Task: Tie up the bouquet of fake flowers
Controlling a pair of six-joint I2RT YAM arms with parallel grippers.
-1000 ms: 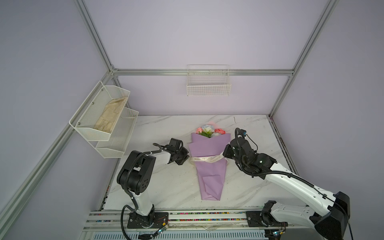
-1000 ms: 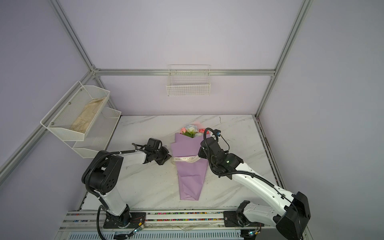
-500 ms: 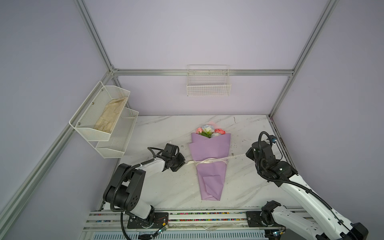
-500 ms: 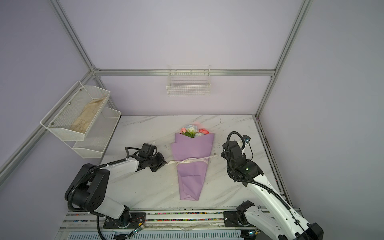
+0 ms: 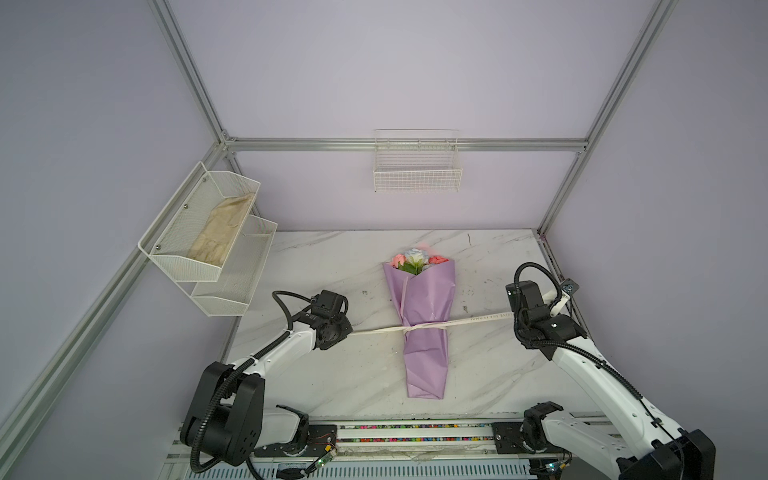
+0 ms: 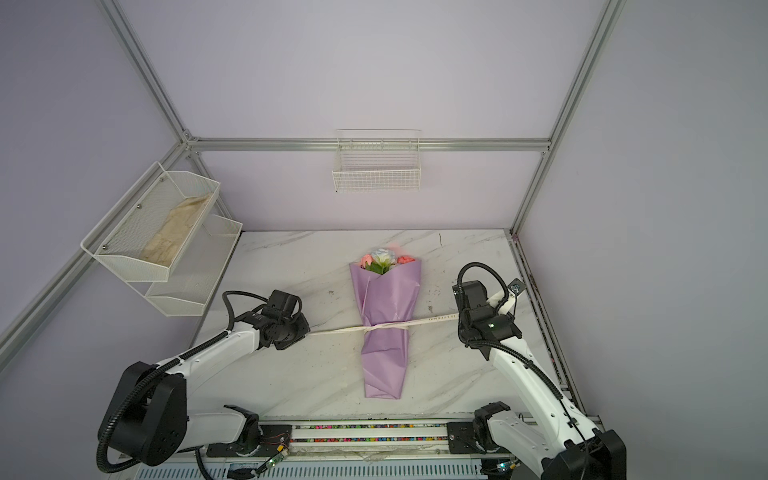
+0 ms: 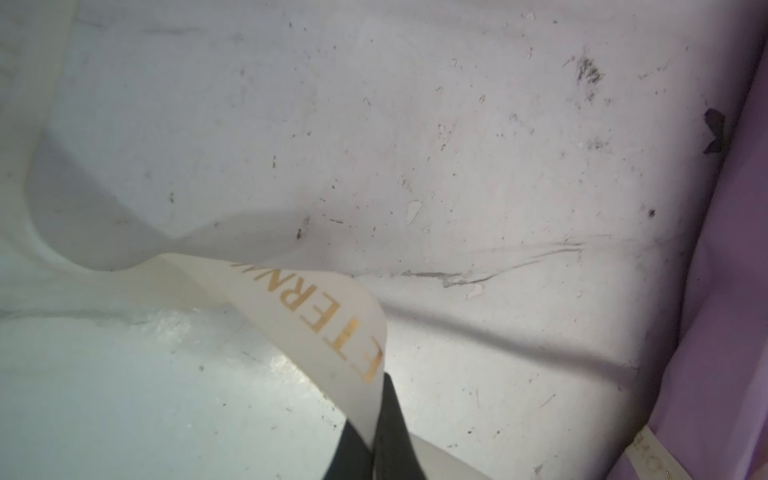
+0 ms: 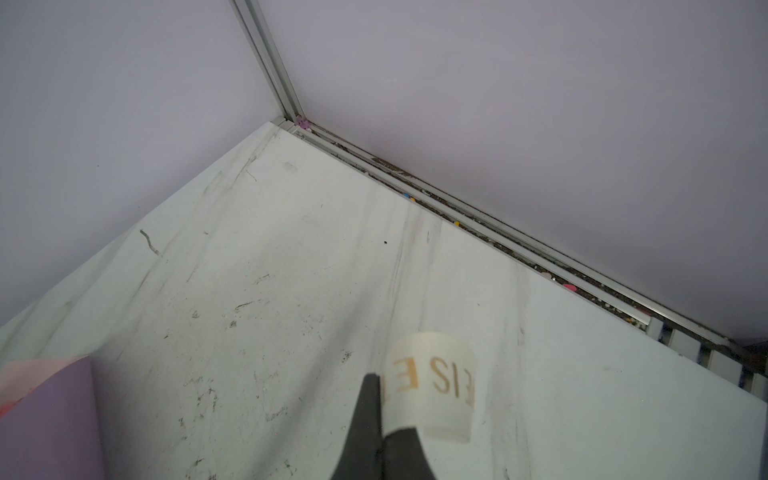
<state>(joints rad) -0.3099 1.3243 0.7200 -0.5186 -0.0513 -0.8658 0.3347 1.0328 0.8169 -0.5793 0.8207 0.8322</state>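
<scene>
Evidently the step in hand is cinching the tie. The cream ribbon runs taut across the waist of the bouquet of fake flowers and crosses in a small knot over the lilac wrap paper, which is gathered in where the ribbon bites. Each end goes out to a hand.

The left hand is pressed together on its end. In the left wrist view the dark fingers pinch the lettered strip, and its free tail curls loose beyond them. The right hand is likewise pinching ribbon. In the right wrist view its fingers clamp a curled loop of it.

The bouquet lies flat on the desk between the two hands, with its blooms toward the back wall and its folded foot toward the front rail. The left hand sits near it on one side. The right hand is farther off on the other side, close to the desk's edge. Neither touches the paper.

Whether the crossing is a full knot or a single overhand cannot be told. If single, the next move probably calls for bringing both ends back toward the middle for a second crossing, without letting the first one slacken or dragging the light bouquet sideways.
</scene>
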